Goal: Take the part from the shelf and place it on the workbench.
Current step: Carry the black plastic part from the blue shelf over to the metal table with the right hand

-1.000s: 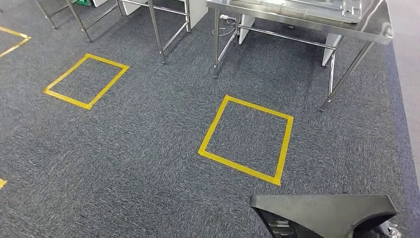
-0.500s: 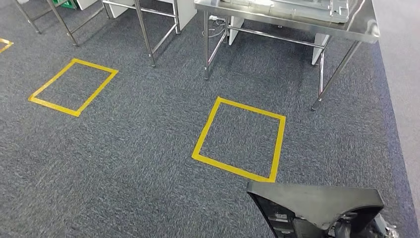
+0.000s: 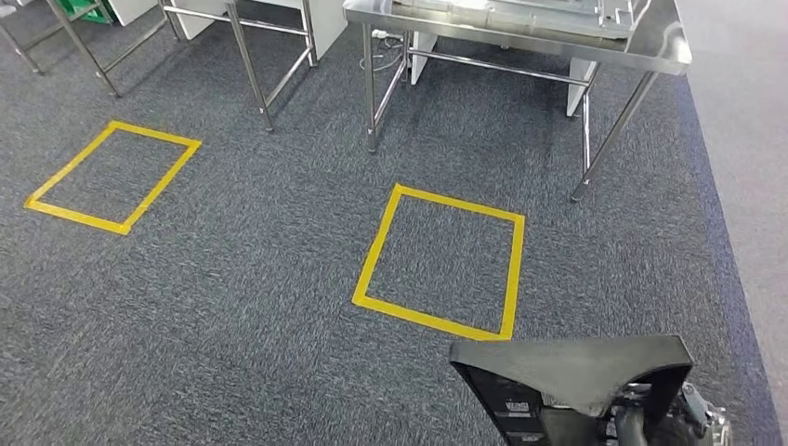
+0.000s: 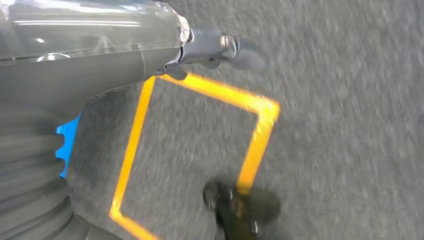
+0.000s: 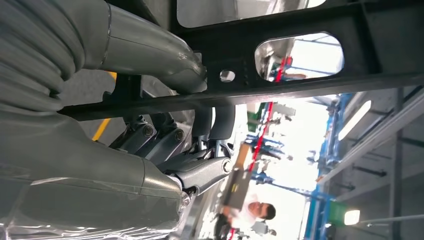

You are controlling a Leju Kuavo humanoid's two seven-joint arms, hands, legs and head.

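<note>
Nearest the robot, at the lower right of the head view, the black part (image 3: 581, 372) is carried low in front of the body, its flat, wedge-shaped top facing up and a ribbed underside with a small white label showing at its near left edge. The right robot hand (image 3: 650, 423) sits beneath and behind it; in the right wrist view the grey thumb (image 5: 150, 57) lies across one black bar of the part (image 5: 280, 55) while the darker fingers (image 5: 165, 135) curl up under it from the other side, so this robot hand grips the part's frame, which has rounded cut-outs and a small hole. The left robot hand (image 4: 220, 47) hangs over the grey carpet (image 3: 232, 279), its dark fingers lying loosely together with nothing between them; the blur leaves it unclear how far they are curled. Just beyond the part, a yellow tape square (image 3: 439, 262) is marked on the carpet, and a second yellow tape square (image 3: 113, 177) lies well apart to the left. Farther still stands the steel bench (image 3: 520, 32), its shiny top at the upper edge, legs and crossbars reaching down to the carpet just past the nearer square. More metal frames (image 3: 269, 65) stand to its left.
</note>
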